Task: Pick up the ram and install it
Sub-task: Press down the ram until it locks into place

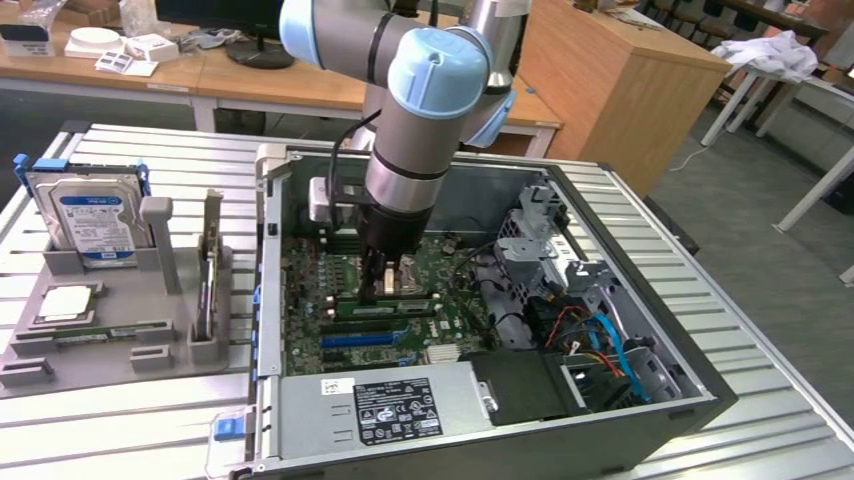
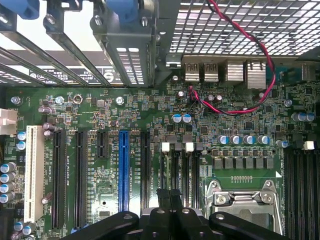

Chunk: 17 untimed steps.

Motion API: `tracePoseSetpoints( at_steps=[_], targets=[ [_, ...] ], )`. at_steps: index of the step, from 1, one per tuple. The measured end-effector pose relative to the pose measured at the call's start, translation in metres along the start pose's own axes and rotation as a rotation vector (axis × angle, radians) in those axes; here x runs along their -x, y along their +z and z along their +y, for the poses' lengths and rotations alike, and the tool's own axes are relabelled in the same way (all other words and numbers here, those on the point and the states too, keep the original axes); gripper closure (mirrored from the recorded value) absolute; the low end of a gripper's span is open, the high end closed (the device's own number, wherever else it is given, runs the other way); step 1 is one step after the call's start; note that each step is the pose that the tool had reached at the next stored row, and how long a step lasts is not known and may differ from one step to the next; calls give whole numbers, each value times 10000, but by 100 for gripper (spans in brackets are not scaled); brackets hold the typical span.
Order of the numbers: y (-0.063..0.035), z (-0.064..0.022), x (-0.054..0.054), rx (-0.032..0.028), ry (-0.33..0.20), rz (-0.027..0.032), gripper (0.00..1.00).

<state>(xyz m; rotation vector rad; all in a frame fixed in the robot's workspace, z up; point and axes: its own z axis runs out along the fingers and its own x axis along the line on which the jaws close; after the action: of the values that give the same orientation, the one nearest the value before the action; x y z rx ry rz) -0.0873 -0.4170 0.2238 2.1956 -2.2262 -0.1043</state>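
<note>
The grey-and-blue robot arm reaches down into the open black computer case at the centre of the exterior view. Its black gripper hangs just above the green motherboard, fingers pressed together. In the wrist view the fingertips meet over the black memory slots, with no stick visible between them. The long green ram stick lies flat in the grey holder at the left of the exterior view, below the silver hard drive with blue label.
</note>
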Motion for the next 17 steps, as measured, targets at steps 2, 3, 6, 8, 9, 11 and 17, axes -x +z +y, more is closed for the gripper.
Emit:
tracePoseSetpoints(
  at_steps=[2, 3, 6, 8, 9, 11, 17],
  targets=[
    [1, 0, 0, 0, 0, 0, 89],
    [1, 0, 0, 1, 0, 1, 89],
    [2, 0, 0, 0, 0, 0, 89],
    [8, 0, 0, 1, 0, 1, 89],
    [13, -1, -1, 1, 0, 2, 89],
    [23, -1, -1, 0, 0, 1, 89],
    [10, -3, 2, -12, -2, -17, 89]
  ],
)
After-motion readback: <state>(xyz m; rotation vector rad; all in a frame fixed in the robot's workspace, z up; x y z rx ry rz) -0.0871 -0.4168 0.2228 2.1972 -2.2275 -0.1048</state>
